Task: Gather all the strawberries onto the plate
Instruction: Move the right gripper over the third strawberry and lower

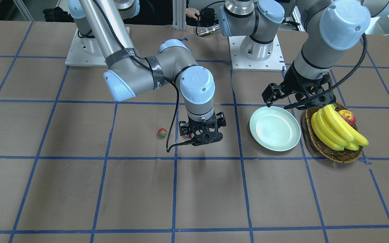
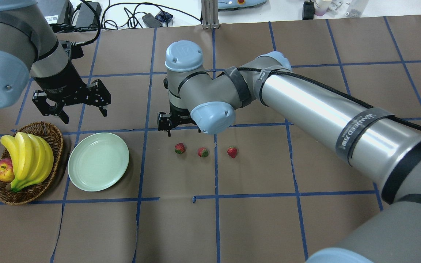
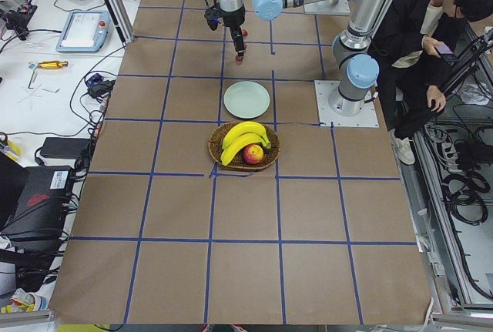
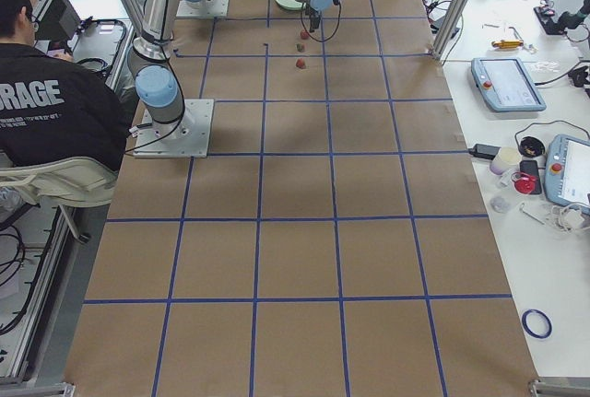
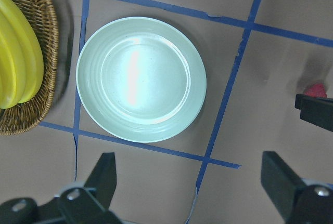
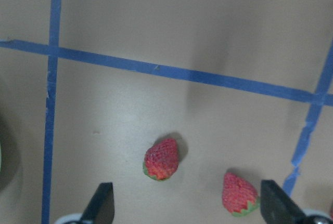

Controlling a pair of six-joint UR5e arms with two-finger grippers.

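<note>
Overhead exterior view showed three small red strawberries with green leafy tops (image 2: 203, 152) lying in a row on the brown paper-covered worktop (image 2: 254, 219), which was crossed by blue tape lines (image 2: 216, 226). All three lay at 3 o'clock of the round shallow pale mint-green plate (image 2: 98, 161), well apart from it. The plate-side strawberry (image 2: 180, 148) sat at 5 o'clock of the right gripper (image 2: 169, 128), which was partly hidden under its own wrist. Right wrist view had that gripper's fingers (image 6: 101, 206) spread wide and released, gripping nothing. One strawberry (image 6: 162, 159) lay at their 12 o'clock, touching neither finger, and another (image 6: 239, 194) sat near the 3 o'clock finger. The left gripper (image 2: 85, 116) hung at the plate's 12 o'clock, above the worktop. Its fingers (image 5: 104, 174) were also spread and released, with the plate at their 12 o'clock in the left wrist view. A brown woven wicker basket (image 2: 55, 133) stood just beside the plate at its 9 o'clock, holding a bunch of yellow bananas (image 2: 27, 160) and a red-yellow apple (image 2: 3, 170).
</note>
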